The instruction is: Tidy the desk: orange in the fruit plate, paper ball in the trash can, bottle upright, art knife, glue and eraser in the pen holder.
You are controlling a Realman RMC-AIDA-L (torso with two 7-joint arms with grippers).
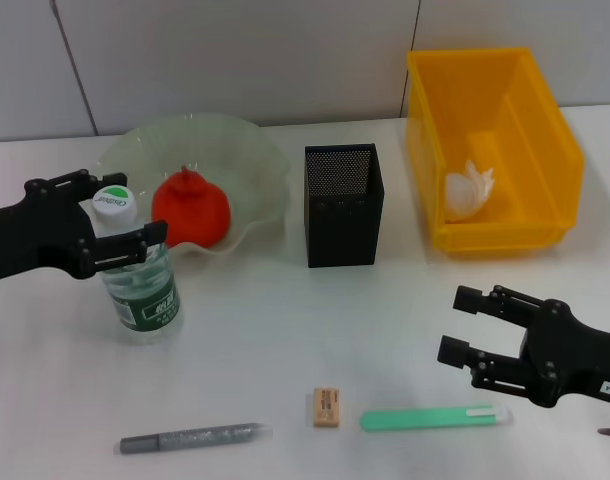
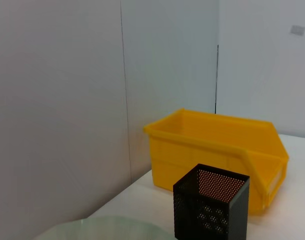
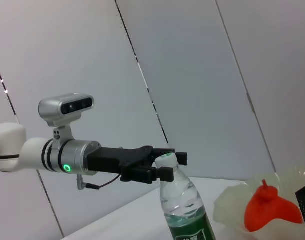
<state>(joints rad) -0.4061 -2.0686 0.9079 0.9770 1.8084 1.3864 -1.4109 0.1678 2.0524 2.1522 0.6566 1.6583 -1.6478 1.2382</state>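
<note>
We are holding the bottle (image 1: 140, 285) upright on the counter (image 1: 285, 340) beside the plate (image 1: 255, 170), left gripper (image 1: 110, 222) jaws closed around its neck, while the eraser (image 1: 326, 407) is lying nearer our right gripper (image 1: 470, 325), whose jaws are standing open.

Bright, even overhead light gives soft, faint shadows on the white table (image 1: 285, 330); all views are reasonably sharp.

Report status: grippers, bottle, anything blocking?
Left gripper astride upright bottle at its neck. Right gripper open, raised, near the green art knife. Nothing blocking.
</note>
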